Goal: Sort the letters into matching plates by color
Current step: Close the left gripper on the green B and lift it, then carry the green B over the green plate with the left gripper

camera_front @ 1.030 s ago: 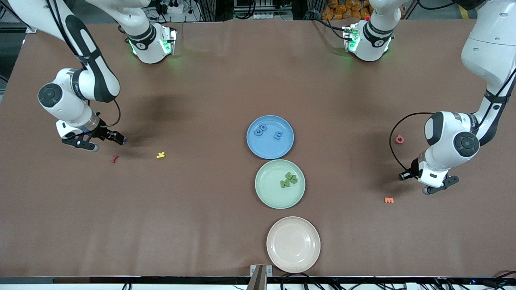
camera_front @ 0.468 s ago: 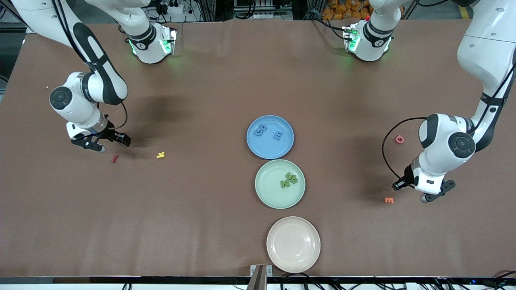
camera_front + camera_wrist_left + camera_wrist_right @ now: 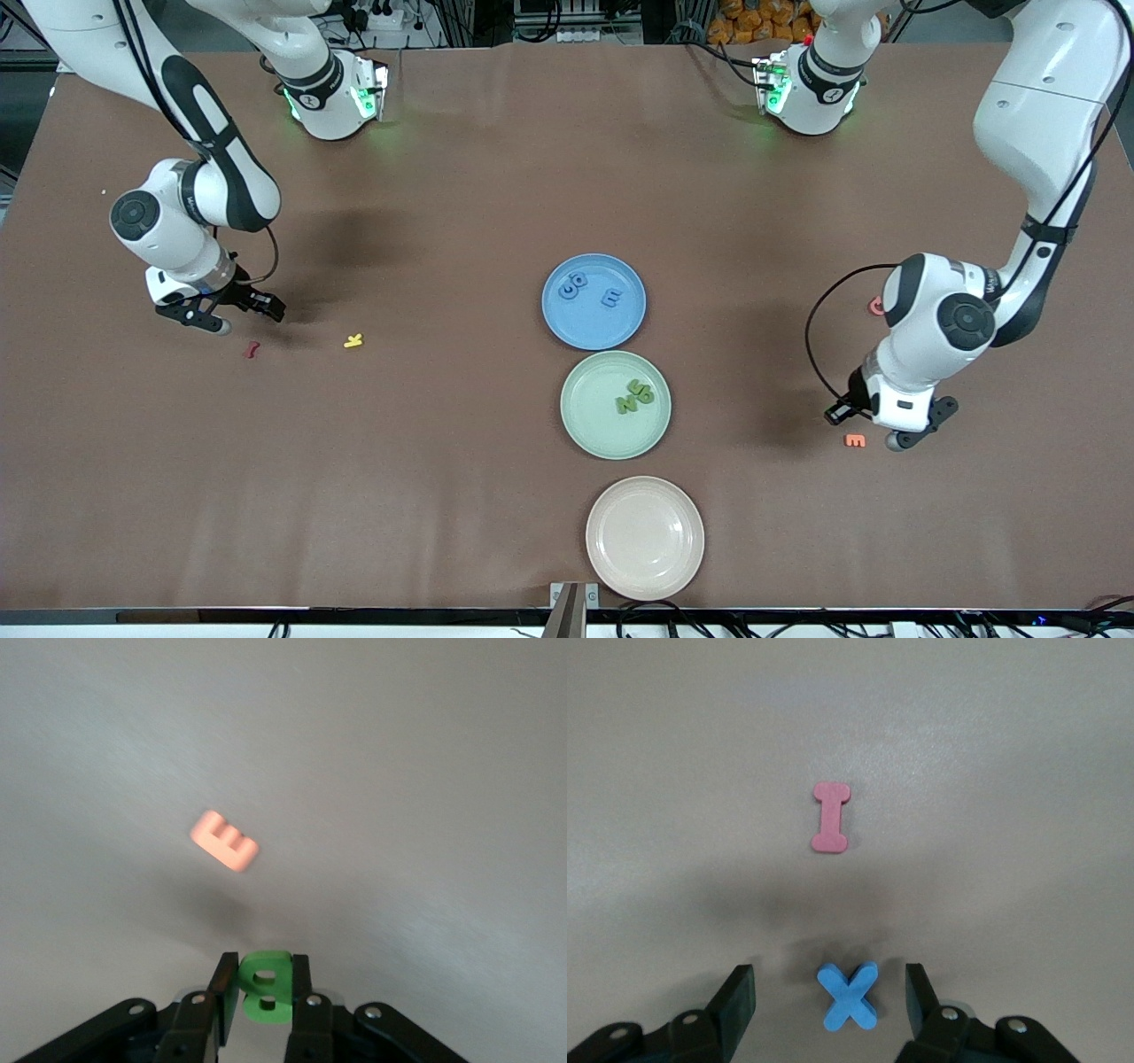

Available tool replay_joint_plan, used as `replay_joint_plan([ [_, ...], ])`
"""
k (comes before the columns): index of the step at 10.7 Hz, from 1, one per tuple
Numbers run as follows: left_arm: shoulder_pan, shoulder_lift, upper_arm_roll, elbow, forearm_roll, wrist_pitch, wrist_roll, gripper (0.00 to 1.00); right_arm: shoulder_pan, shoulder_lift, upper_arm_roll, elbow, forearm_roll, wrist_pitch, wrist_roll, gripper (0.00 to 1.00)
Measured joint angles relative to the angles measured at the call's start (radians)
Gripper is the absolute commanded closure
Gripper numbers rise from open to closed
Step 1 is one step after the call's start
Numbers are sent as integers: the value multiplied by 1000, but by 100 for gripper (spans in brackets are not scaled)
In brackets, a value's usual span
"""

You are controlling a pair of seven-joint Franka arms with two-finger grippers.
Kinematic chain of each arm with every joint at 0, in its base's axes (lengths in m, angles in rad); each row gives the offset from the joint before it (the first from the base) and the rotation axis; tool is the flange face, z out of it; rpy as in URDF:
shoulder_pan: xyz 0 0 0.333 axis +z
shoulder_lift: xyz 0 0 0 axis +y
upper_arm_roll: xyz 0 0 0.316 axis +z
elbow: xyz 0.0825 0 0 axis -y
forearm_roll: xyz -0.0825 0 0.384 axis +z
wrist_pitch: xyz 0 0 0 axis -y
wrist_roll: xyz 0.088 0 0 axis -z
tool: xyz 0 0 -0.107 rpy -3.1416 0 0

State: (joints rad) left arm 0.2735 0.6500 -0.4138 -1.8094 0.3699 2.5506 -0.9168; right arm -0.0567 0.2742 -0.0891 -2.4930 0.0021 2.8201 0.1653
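Note:
The blue plate (image 3: 585, 330) holds blue letters (image 3: 573, 285), and the pale green plate (image 3: 592, 427), nearer the front camera, holds green letters (image 3: 635, 396). My left gripper (image 3: 889, 418) is over the table next to an orange E. In the left wrist view it (image 3: 263, 959) is shut on a green letter B (image 3: 266, 988), held upright. My right gripper (image 3: 221, 310) is low over the table at the right arm's end. In the right wrist view it (image 3: 831, 970) is open, with a blue letter X (image 3: 848, 997) lying flat between its fingers, untouched.
A cream plate (image 3: 645, 537) lies nearest the front camera. An orange E (image 3: 855, 439) also shows in the left wrist view (image 3: 224, 841). A pink I (image 3: 252, 350) lies ahead of the right gripper (image 3: 830, 817). A yellow K (image 3: 353, 340) and a red letter (image 3: 874, 306) lie loose.
My left gripper has moved with the green B toward the plates and now hangs beside the orange E. My right gripper shifted slightly toward the plates, then held still.

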Motion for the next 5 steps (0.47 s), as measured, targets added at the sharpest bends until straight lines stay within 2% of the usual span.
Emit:
replay_joint_plan([
  [5,-153,7,-4,30,0,0,-254,100,5,13,-8,-31,0,40,-30,42],
])
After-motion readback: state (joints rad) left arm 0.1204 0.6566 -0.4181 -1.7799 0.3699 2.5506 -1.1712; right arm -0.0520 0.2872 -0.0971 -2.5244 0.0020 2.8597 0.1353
